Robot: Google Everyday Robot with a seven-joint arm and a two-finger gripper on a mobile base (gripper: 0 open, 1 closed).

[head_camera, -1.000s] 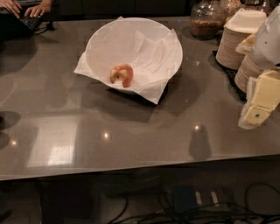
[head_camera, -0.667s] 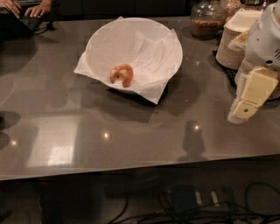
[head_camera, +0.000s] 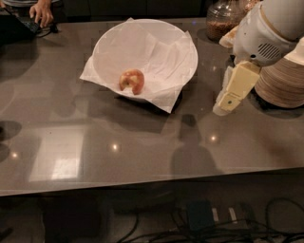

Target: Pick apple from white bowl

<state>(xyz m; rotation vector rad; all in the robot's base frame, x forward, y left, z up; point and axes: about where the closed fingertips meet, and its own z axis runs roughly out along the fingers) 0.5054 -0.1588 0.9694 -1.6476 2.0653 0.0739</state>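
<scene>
The apple (head_camera: pixel 132 81) is small, red and yellow, with a pale bitten hollow. It lies in the front left part of the white bowl (head_camera: pixel 101 46), which is lined with crinkled white paper that overhangs the rim. The bowl stands on the grey table (head_camera: pixel 142 142), left of centre at the back. My gripper (head_camera: pixel 223 108) hangs from the white arm at the right, pointing down and to the left well above the table. It is to the right of the bowl, apart from it and well away from the apple.
A stack of beige paper plates (head_camera: pixel 282 80) stands at the right edge, just behind my arm. A glass jar (head_camera: pixel 223 21) is at the back right. A person's hand (head_camera: pixel 42 12) rests at the back left corner. Cables (head_camera: pixel 204 218) lie on the floor under the table's front edge.
My arm has moved left and further into view, bringing the gripper closer to the bowl. The apple and the bowl have not moved.
</scene>
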